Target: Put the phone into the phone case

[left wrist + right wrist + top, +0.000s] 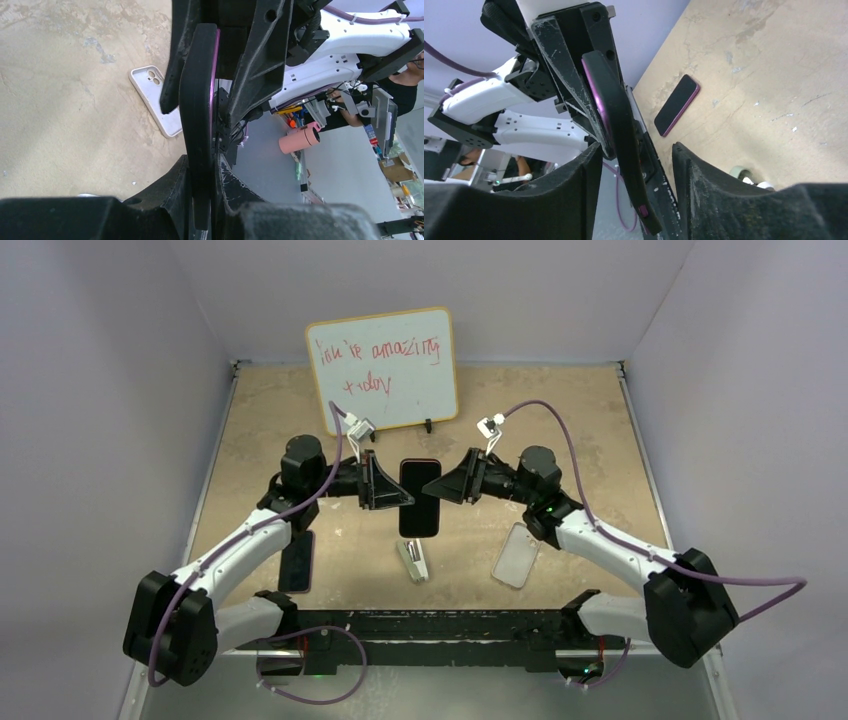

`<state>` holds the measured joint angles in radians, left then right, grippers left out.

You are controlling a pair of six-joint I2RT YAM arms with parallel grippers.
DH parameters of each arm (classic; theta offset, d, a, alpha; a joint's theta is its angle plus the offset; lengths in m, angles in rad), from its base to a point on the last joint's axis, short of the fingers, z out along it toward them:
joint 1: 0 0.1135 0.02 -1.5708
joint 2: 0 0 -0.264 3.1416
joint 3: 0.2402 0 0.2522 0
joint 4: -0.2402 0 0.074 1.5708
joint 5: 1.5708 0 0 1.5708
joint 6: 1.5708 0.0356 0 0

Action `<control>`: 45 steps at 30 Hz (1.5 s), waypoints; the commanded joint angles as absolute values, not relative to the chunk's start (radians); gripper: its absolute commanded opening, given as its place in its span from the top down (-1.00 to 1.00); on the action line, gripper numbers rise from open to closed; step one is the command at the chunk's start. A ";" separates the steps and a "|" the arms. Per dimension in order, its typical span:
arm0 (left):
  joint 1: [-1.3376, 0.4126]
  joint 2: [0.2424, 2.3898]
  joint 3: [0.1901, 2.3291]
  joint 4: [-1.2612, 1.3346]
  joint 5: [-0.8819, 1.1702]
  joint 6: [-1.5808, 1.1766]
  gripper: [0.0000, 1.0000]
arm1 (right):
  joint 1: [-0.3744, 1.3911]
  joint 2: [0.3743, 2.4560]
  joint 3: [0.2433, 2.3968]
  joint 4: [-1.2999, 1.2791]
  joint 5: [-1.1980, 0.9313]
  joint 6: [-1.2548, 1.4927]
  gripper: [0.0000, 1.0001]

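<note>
A black phone with a purple rim [419, 497] hangs above the table's middle. My left gripper [393, 490] is shut on its left edge; the left wrist view shows the phone [197, 100] edge-on, clamped between my fingers. My right gripper [447, 486] is open at the phone's right edge. In the right wrist view the phone [616, 125] sits between my spread fingers with gaps on both sides. The translucent whitish phone case [516, 555] lies flat on the table at the near right, under the right arm. It also shows in the left wrist view [150, 92].
A second dark phone [297, 562] lies flat at the near left, also in the right wrist view [677, 105]. A small grey stapler [412, 560] sits near the front centre. A whiteboard with red writing [383, 368] stands at the back.
</note>
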<state>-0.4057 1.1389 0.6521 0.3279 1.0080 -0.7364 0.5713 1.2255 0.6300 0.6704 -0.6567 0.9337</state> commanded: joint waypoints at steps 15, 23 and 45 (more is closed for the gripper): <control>-0.383 0.980 0.812 0.064 0.647 -0.578 -0.07 | 0.572 1.159 0.630 0.730 -0.763 0.880 1.00; -0.383 1.068 0.814 0.113 0.747 -0.577 -0.11 | 0.572 1.160 0.604 0.781 -0.775 0.912 1.00; -0.397 1.079 0.797 0.007 0.586 -0.487 1.00 | 0.572 1.258 0.622 0.738 -0.703 0.936 1.00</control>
